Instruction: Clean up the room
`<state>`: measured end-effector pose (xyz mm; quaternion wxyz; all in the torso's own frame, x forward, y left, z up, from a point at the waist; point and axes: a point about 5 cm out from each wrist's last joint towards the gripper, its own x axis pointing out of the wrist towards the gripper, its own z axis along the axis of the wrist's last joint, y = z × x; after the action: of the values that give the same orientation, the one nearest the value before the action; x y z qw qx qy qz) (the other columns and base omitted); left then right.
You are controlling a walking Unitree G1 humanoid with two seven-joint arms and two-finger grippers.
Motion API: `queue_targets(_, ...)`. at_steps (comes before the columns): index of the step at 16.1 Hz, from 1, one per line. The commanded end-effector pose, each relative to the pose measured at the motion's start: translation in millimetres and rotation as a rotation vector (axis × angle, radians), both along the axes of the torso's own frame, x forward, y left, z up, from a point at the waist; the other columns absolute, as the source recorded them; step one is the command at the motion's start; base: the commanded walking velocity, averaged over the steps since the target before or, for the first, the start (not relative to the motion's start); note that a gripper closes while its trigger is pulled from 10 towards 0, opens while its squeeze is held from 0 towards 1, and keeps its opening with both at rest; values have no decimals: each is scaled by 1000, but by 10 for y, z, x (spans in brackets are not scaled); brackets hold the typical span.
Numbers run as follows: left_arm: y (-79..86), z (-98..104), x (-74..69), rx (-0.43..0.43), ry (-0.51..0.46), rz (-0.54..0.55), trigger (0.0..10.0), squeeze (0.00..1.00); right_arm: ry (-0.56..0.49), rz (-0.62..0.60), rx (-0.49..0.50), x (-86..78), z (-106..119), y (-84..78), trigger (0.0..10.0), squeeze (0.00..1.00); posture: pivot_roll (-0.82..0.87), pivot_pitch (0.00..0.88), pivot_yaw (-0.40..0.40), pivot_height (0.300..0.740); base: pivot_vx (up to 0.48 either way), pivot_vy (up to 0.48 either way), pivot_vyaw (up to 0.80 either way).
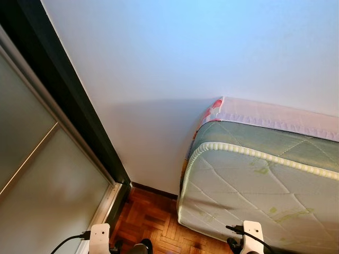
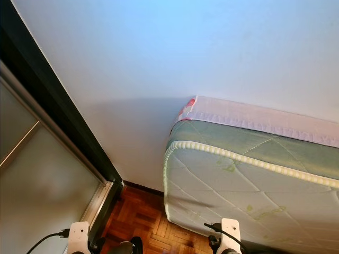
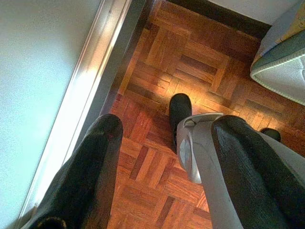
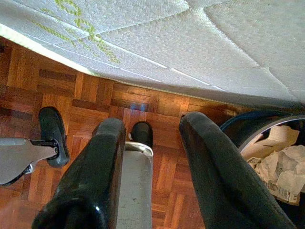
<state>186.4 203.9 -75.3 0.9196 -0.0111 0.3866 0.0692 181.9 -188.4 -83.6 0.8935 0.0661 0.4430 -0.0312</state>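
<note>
While both the left gripper (image 3: 162,181) and right gripper (image 4: 152,191) hang open and empty beside the mattress (image 1: 265,180), I'd turn toward the bin (image 4: 271,152) of crumpled paper just beside it.

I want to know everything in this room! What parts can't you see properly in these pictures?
- Mattress: the eye views cut it off at the right and bottom edges, so its full length is hidden.
- Bin: in the right wrist view, the right claw and the picture edge cover most of it; the crumpled paper inside is only partly seen.
- Sliding door: cut off at the left edge.
- Floor: the left claw blocks part.
</note>
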Motion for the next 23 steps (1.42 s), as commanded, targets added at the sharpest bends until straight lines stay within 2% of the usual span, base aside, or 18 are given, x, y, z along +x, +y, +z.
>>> queue_targets(1,217,120,227,29,78,-56,10000,0,-69,-72,-15,483,282,-194,10000,0,95,0,-31,740,0,0,0)
queue_targets(14,217,120,227,29,78,-56,10000,0,-69,-72,-15,483,282,-194,10000,0,95,0,-31,740,0,0,0)
queue_targets(16,148,65,153,25,93,-78,10000,0,-50,-47,-9,444,253,-172,10000,0,106,0,-42,740,0,0,0)
queue_targets(23,119,77,189,16,88,-87,10000,0,-46,-56,-6,453,261,-196,10000,0,103,0,-38,740,0,0,0)
